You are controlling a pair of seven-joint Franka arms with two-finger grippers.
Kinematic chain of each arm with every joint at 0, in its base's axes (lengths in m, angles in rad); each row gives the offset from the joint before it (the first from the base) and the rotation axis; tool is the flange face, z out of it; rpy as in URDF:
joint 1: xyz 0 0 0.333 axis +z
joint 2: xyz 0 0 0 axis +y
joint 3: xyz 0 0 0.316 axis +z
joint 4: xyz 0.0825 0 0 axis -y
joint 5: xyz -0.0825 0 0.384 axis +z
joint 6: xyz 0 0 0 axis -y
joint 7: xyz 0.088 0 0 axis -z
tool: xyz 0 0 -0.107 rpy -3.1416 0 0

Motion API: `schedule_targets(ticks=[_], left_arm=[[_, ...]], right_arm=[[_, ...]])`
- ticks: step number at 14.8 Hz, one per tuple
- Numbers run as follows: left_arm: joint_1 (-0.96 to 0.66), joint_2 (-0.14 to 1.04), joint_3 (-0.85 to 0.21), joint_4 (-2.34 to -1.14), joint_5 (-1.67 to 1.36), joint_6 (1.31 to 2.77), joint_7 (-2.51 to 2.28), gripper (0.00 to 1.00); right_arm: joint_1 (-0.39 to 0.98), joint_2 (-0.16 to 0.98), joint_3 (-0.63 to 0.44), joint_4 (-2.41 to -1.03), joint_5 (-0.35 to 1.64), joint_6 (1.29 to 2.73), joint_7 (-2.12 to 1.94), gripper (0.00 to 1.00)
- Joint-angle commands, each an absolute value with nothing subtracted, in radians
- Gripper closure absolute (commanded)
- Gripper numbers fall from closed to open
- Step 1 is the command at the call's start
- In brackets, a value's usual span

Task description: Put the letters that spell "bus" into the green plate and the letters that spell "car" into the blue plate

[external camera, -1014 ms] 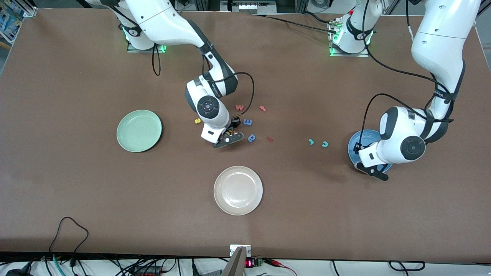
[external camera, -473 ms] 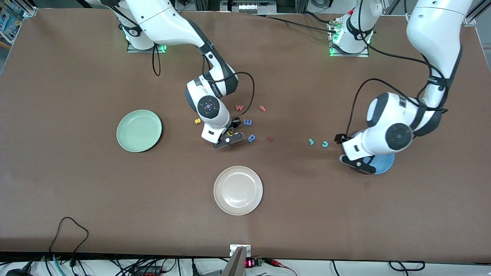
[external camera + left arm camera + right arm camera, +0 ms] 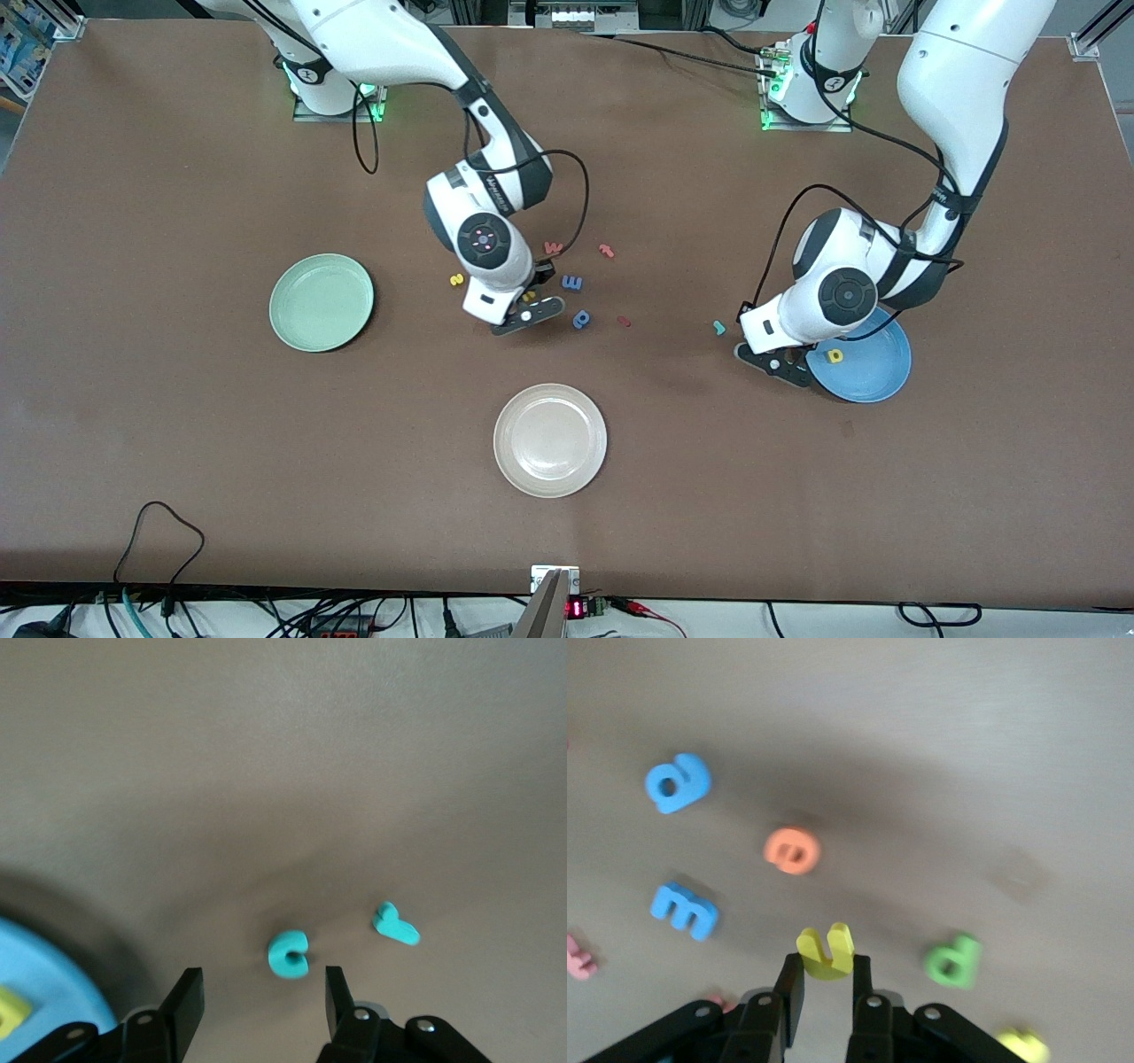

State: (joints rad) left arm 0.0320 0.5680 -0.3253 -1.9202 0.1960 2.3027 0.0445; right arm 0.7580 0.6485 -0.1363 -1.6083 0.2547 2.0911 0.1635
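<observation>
Front view, nearest the camera: a white plate (image 3: 550,440) lies on the brown worktop (image 3: 177,461), and every other thing sits farther from the camera than it does. Toward the left arm's end from the white plate is the blue plate (image 3: 873,372), with the yellow a-shaped letter (image 3: 834,356) lying in it near the rim. The left gripper (image 3: 257,999) hovers low just beside that plate's rim, its fingers (image 3: 184,1001) parted with nothing between them; in the left wrist view the light-blue c-shaped letter (image 3: 289,954) lies on the worktop in line with the gap, and the teal r-shaped letter (image 3: 718,328) lies just beside it. Toward the right arm's end from the white plate sits the green plate (image 3: 321,302), with no letters in it. Farther from the camera than the white plate is the cluster of loose letters. The right gripper (image 3: 827,985) is over that cluster, its fingers closed on the yellow u-shaped letter (image 3: 826,951). Under it, the right wrist view shows the green b-shaped letter (image 3: 954,959), an orange e (image 3: 792,850), a blue p-shaped letter (image 3: 581,318) and a blue block letter (image 3: 572,283). The yellow s-shaped letter (image 3: 456,279) lies at the cluster's edge toward the green plate. A red t-shaped letter (image 3: 607,251) lies farthest from the white plate.
</observation>
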Motion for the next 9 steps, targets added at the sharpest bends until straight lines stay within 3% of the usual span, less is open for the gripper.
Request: schedule_targets(ticks=[1, 4, 7, 9], left_arm=[[0.035, 0.583, -0.327, -1.954, 0.232, 2.378, 0.038, 0.37], [0.032, 0.589, -0.327, -1.954, 0.233, 2.379, 0.034, 0.4], [0.031, 0.603, -0.327, -1.956, 0.274, 2.379, 0.032, 0.57], [0.031, 0.604, -0.327, -1.956, 0.278, 2.379, 0.031, 0.75]], right_arm=[[0.718, 0.578, -0.211, -1.657, 0.253, 2.022, 0.152, 0.93], [0.715, 0.571, -0.323, -1.71, 0.233, 2.034, 0.118, 0.93], [0.7, 0.537, -0.388, -1.84, 0.233, 2.11, 0.081, 0.92], [0.678, 0.511, -0.409, -1.905, 0.233, 2.135, 0.034, 0.92]])
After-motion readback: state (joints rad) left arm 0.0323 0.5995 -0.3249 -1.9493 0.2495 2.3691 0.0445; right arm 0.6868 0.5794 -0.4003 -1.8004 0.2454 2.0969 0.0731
